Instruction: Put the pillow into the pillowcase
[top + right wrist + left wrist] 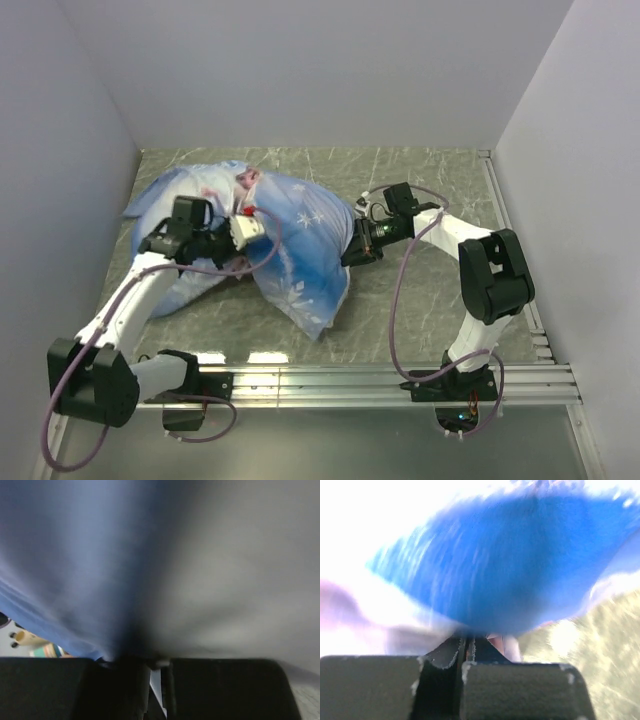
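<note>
The pillowcase, blue with white snowflakes and a pink patch at its far end, lies bunched and bulging on the left half of the table. The pillow is hidden in the top view. My left gripper sits on top of the case and is shut on a fold of it; blue cloth fills the left wrist view above the closed left gripper. My right gripper is shut on the case's right edge. Blue cloth and a pale grey-white surface meet at the right gripper.
The grey marbled table is walled in by white panels on three sides. A metal rail runs along the near edge, where both arm bases stand. Purple cables loop from each arm.
</note>
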`<state>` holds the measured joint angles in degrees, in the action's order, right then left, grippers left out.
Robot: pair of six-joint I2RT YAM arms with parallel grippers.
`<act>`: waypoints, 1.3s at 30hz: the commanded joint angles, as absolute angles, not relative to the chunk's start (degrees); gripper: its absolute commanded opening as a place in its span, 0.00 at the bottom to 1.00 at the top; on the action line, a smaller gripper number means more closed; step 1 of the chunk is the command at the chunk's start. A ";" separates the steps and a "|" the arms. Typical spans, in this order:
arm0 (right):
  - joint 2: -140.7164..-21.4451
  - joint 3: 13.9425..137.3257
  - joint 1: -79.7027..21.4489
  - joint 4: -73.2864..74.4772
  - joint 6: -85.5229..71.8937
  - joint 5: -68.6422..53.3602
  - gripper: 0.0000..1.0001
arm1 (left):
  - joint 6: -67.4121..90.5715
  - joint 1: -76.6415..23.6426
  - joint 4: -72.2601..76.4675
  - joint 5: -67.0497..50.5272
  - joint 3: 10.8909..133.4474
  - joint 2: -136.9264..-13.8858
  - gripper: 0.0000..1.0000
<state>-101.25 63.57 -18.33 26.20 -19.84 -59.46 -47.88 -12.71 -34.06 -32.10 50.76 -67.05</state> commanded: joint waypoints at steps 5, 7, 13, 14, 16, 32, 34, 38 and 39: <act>-96.95 71.43 -26.09 32.77 -13.89 -65.90 0.00 | -32.45 -10.81 -26.46 -43.51 63.54 -52.39 0.00; -96.51 73.99 -29.16 33.22 -14.49 -72.66 0.00 | -27.98 -10.81 -27.59 -43.33 67.74 -50.37 0.00; -94.13 74.88 -32.34 30.06 -18.89 -84.79 0.00 | -16.81 -10.90 -17.78 -42.89 73.46 -51.32 0.00; -94.83 75.23 -31.56 32.41 -17.94 -85.42 0.00 | -15.57 -11.07 -15.93 -43.93 74.26 -54.46 0.00; -96.58 77.85 -29.54 39.25 -9.38 -85.69 0.00 | -13.72 -13.78 -12.76 -41.42 76.89 -59.13 0.00; -110.22 68.55 6.75 40.17 -14.58 -58.49 0.96 | -8.97 -14.15 -22.87 -35.07 107.88 -103.12 0.69; -109.17 69.34 9.83 39.99 -17.30 -54.86 0.96 | -8.53 -13.71 -21.63 -34.54 104.52 -100.21 0.73; -102.76 64.96 19.75 33.59 -23.99 -50.54 0.97 | -8.09 -13.18 -21.88 -33.23 99.68 -93.53 0.77; -101.44 64.08 20.99 32.97 -23.21 -51.06 0.97 | -7.91 -12.84 -22.32 -32.44 99.49 -92.91 0.79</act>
